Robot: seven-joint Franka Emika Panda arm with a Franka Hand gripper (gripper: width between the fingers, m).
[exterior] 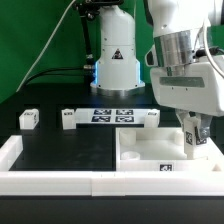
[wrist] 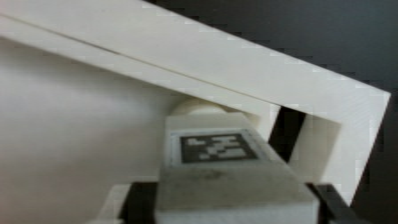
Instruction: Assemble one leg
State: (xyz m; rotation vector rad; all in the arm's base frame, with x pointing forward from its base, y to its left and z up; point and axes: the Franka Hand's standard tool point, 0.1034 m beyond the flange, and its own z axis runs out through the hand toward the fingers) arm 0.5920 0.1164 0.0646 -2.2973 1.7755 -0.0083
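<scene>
My gripper (exterior: pixel 192 143) is shut on a leg (exterior: pixel 193 136), a small white post, at the right of the exterior view. It holds the leg at the near right corner of the large white panel (exterior: pixel 145 152). In the wrist view the leg (wrist: pixel 217 150) shows its black-and-white tag and sits between my dark fingers (wrist: pixel 153 202); my gripper (wrist: pixel 231 208) clamps its sides. The leg's far end lies in the panel's corner recess under the raised rim (wrist: pixel 214 62). I cannot tell whether it is seated. Three more legs (exterior: pixel 28 118), (exterior: pixel 68 118), (exterior: pixel 152 117) lie on the black table.
The marker board (exterior: pixel 112 114) lies at the back middle, in front of the robot base (exterior: pixel 113 65). A white rail (exterior: pixel 60 180) runs along the table's front and up the exterior view's left side. The panel carries a tag (exterior: pixel 167 167) on its front face.
</scene>
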